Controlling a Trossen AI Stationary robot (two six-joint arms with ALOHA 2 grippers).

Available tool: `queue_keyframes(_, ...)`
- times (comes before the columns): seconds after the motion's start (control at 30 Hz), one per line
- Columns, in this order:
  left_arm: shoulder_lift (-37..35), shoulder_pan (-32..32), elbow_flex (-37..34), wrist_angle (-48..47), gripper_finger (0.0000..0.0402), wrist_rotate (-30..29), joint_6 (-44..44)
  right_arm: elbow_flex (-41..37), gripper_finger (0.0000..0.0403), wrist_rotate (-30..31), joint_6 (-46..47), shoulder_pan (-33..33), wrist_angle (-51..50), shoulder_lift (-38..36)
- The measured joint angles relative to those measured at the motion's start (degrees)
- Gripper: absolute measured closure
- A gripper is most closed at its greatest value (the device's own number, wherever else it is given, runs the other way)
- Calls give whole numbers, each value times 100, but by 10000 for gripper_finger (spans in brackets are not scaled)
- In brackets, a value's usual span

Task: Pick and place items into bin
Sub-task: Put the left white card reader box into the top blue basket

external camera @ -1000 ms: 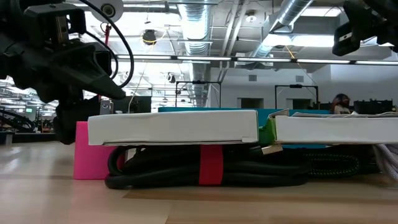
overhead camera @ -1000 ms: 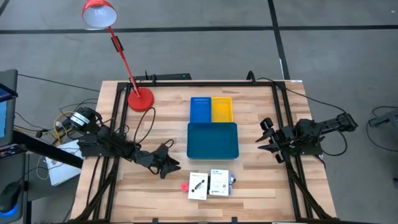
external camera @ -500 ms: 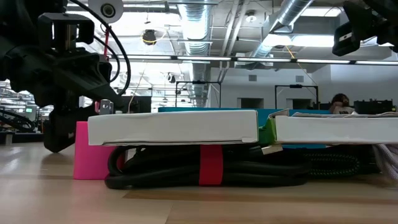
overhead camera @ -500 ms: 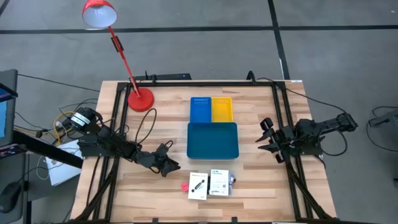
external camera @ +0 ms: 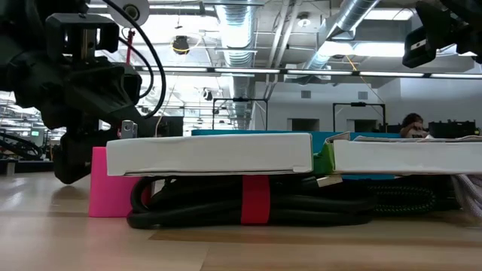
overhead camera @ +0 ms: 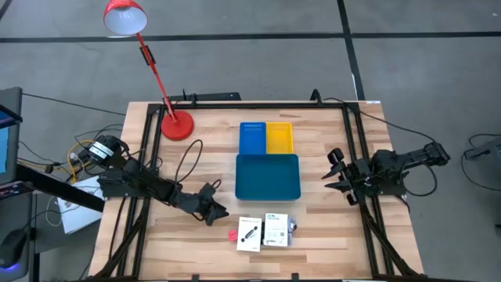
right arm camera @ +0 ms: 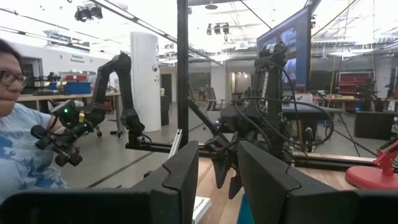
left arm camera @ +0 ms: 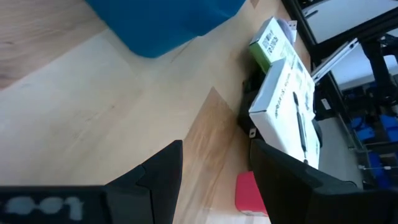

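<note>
Presently the left gripper (overhead camera: 217, 212) sits low over the bench (overhead camera: 313, 235), its jaws parted and empty, as the left wrist view confirms by the bare wood visible between the two fingers. Just beyond it, at roughly 4 o'clock in the high view, lies the small pink block (overhead camera: 232, 234), and touching or just beside that block is the first white packet (overhead camera: 249, 233), with the second white packet (overhead camera: 275, 230) at its 3 o'clock side. The low view shows both packets resting on a coiled black cable (external camera: 248, 207) bound with a red strap. At 12 o'clock from the packets stands the large teal tray (overhead camera: 268, 176), and further at 12 o'clock the small blue tray (overhead camera: 252, 138) and small yellow tray (overhead camera: 279, 137) stand side by side. All three trays appear empty, so no item has yet been placed; every item remains to be picked. The likely step in hand is the approach to the pink block or the nearest packet. The right gripper (overhead camera: 335, 170) waits at the 3 o'clock edge of the bench, jaws parted and grasping nothing.
</note>
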Motion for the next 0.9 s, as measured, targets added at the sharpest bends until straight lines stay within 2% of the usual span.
queue_keyframes(0.9,0,140,225,-193,223,-2,157,0,294,2,0,0,0,0)
